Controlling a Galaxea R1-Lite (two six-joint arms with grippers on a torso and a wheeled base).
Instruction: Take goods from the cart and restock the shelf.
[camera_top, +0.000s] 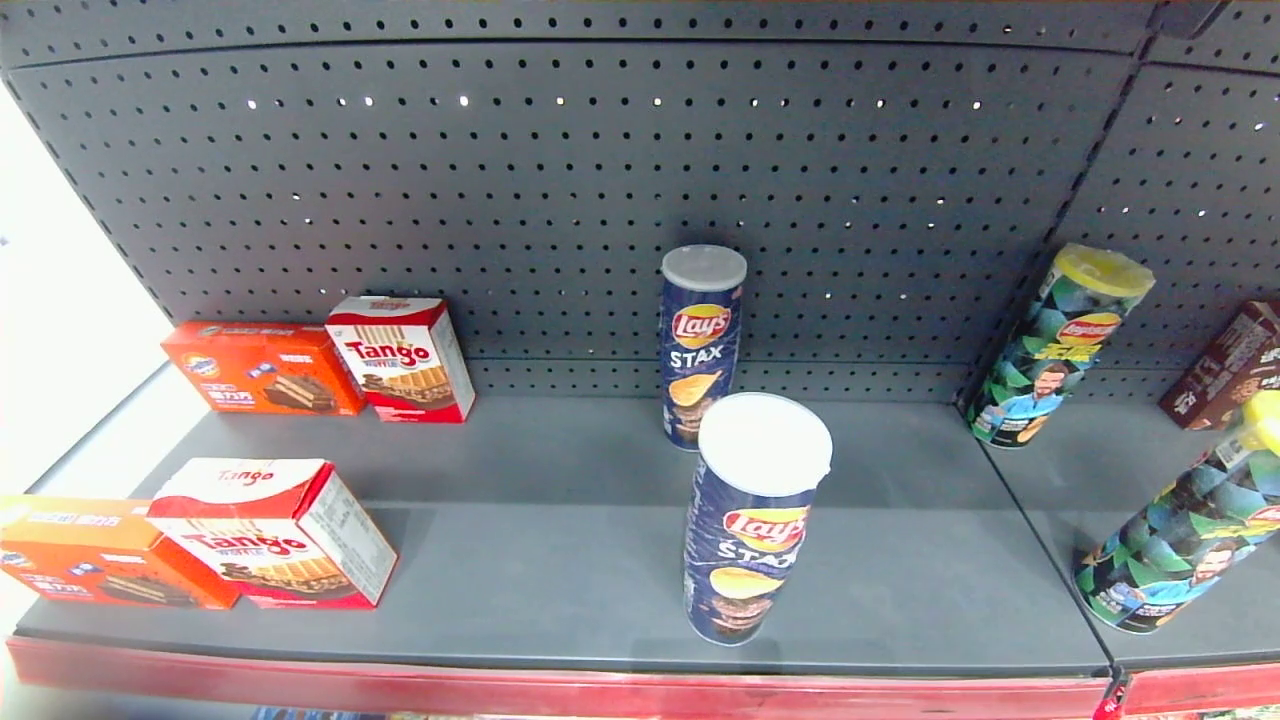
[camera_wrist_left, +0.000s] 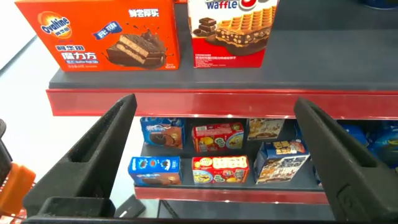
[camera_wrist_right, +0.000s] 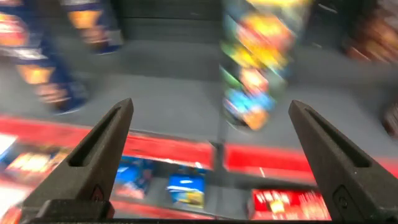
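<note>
Two dark blue chip cans stand upright on the grey shelf (camera_top: 560, 540), one at the front (camera_top: 752, 520) and one behind it near the back panel (camera_top: 700, 345). Two green-patterned cans with yellow lids stand to the right, one at the back (camera_top: 1060, 345) and one at the front (camera_top: 1180, 535). My left gripper (camera_wrist_left: 214, 165) is open and empty, below the shelf's red front edge (camera_wrist_left: 217, 102), facing the orange box (camera_wrist_left: 102, 34) and the red wafer box (camera_wrist_left: 233, 31). My right gripper (camera_wrist_right: 211, 168) is open and empty, before the shelf, facing a green can (camera_wrist_right: 258, 68) and a blue can (camera_wrist_right: 37, 56).
Orange and red boxes sit at the shelf's left, front (camera_top: 275, 530) and back (camera_top: 405, 355). A brown box (camera_top: 1225, 365) leans at the far right. A lower shelf holds several small snack boxes (camera_wrist_left: 217, 152). Between the boxes and the blue cans is bare shelf.
</note>
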